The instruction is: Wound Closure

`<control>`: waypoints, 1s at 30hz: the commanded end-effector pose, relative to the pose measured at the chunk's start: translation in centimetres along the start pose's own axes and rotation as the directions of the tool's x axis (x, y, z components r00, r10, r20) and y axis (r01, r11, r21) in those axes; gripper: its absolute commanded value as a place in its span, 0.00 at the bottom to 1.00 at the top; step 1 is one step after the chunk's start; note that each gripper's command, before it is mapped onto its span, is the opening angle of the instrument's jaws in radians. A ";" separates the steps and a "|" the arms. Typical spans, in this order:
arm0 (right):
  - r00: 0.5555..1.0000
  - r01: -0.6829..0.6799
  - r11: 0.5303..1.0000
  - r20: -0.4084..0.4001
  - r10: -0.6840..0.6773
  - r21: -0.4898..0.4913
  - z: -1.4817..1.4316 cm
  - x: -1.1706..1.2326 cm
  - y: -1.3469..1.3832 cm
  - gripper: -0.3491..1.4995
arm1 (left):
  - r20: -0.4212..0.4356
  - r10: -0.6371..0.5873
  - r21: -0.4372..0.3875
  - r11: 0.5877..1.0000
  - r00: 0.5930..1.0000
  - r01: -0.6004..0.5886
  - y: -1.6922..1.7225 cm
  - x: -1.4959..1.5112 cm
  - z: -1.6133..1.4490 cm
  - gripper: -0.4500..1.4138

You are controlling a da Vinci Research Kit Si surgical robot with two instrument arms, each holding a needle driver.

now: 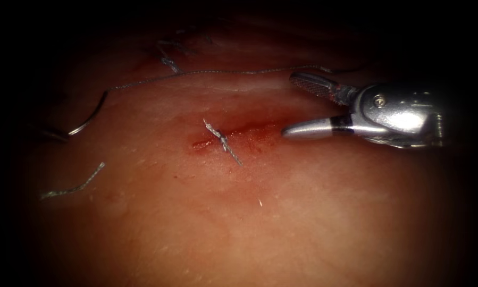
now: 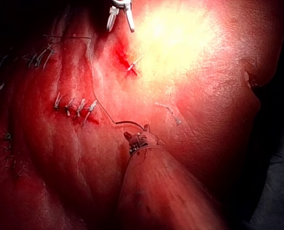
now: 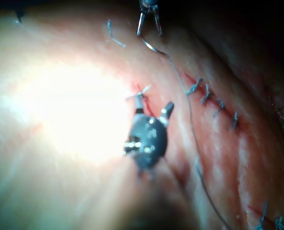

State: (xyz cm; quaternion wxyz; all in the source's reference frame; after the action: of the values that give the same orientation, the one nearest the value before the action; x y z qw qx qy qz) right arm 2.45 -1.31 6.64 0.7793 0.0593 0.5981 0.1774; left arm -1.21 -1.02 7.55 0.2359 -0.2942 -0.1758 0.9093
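Observation:
The cut (image 1: 233, 135) in the tissue (image 1: 260, 223) is short and wet with red fluid, with one knotted stitch (image 1: 223, 142) across it. My right tool (image 1: 292, 106) stands just right of the cut, jaws open, holding nothing. The curved needle (image 1: 90, 114) lies on the tissue far left of the cut, not in it. Its thread (image 1: 207, 72) trails right, past the cut's far side. My left tool (image 3: 149, 28) has its jaws spread at the needle's (image 3: 154, 47) free end and grips nothing. Left wrist view: the needle (image 2: 127, 123) arcs up to the left tool (image 2: 137, 134).
A loose cut end of thread (image 1: 74, 186) lies on the tissue at the near left. A finished row of several stitches (image 3: 214, 100) sits beyond the thread, seen too as stitches (image 2: 75, 108) in the left wrist view. More old stitches (image 1: 169, 61) lie farther back.

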 end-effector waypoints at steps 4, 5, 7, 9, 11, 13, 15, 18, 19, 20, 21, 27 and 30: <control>1.000 0.000 1.000 -0.003 0.000 0.005 0.08 -0.03 -0.04 0.98 | 0.054 -0.013 -0.026 1.000 0.998 0.015 0.09 -0.10 0.16 0.36; 1.000 0.000 1.000 -0.003 0.000 0.005 0.08 -0.03 -0.05 0.98 | 0.075 -0.026 -0.041 0.999 0.997 0.029 0.11 -0.15 0.20 0.36; 1.000 0.000 1.000 -0.003 0.000 0.005 0.09 -0.03 -0.05 0.98 | 0.093 -0.032 -0.054 0.998 0.995 0.037 0.14 -0.19 0.24 0.35; 1.000 0.000 1.000 -0.002 0.000 0.004 0.09 -0.02 -0.05 0.98 | 0.111 -0.029 -0.069 0.997 0.993 0.037 0.16 -0.24 0.28 0.14; 1.000 0.000 1.000 -0.002 0.000 0.004 0.10 -0.02 -0.06 0.98 | 0.114 -0.024 -0.075 0.997 0.993 0.033 0.16 -0.25 0.28 0.00; 1.000 0.000 1.000 -0.002 0.000 0.004 0.10 -0.02 -0.06 0.98 | 0.115 -0.023 -0.083 0.996 0.993 0.032 0.16 -0.23 0.25 0.00; 1.000 0.000 1.000 -0.002 0.000 0.004 0.10 -0.02 -0.06 0.98 | 0.115 -0.025 -0.067 0.997 0.993 0.033 0.15 -0.18 0.18 0.00; 1.000 0.000 1.000 -0.002 0.000 0.004 0.10 -0.02 -0.06 0.98 | 0.113 -0.015 -0.024 1.000 0.994 0.018 0.13 0.01 0.02 0.00; 1.000 0.006 1.000 -0.008 -0.006 0.012 0.10 -0.02 -0.06 0.97 | 0.104 -0.005 -0.011 1.000 0.995 0.006 0.13 0.09 -0.02 0.00; 1.000 -0.011 1.000 -0.003 0.011 0.018 0.09 -0.01 -0.07 0.96 | 0.093 0.000 -0.005 1.000 0.996 0.000 0.13 0.15 -0.04 0.00; 0.999 -0.046 0.999 0.002 0.046 0.026 0.05 0.00 -0.10 0.90 | 0.078 0.017 0.004 1.000 0.997 -0.017 0.15 0.28 -0.05 0.00; 0.970 -0.242 0.970 0.006 0.242 0.032 -0.06 0.04 -0.10 0.84 | -0.025 0.103 0.049 0.994 0.994 -0.102 0.26 1.00 0.22 0.00; 0.958 -0.288 0.957 0.001 0.288 0.035 -0.11 0.03 -0.09 0.81 | -0.049 0.124 0.069 0.990 0.991 -0.121 0.30 1.21 0.38 0.00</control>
State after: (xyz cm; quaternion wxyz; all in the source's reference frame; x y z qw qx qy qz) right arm 2.30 -1.34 6.51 0.7399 0.1633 0.5868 0.2855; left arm -2.47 -0.63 7.10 0.1938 -0.3242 -0.1142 0.9188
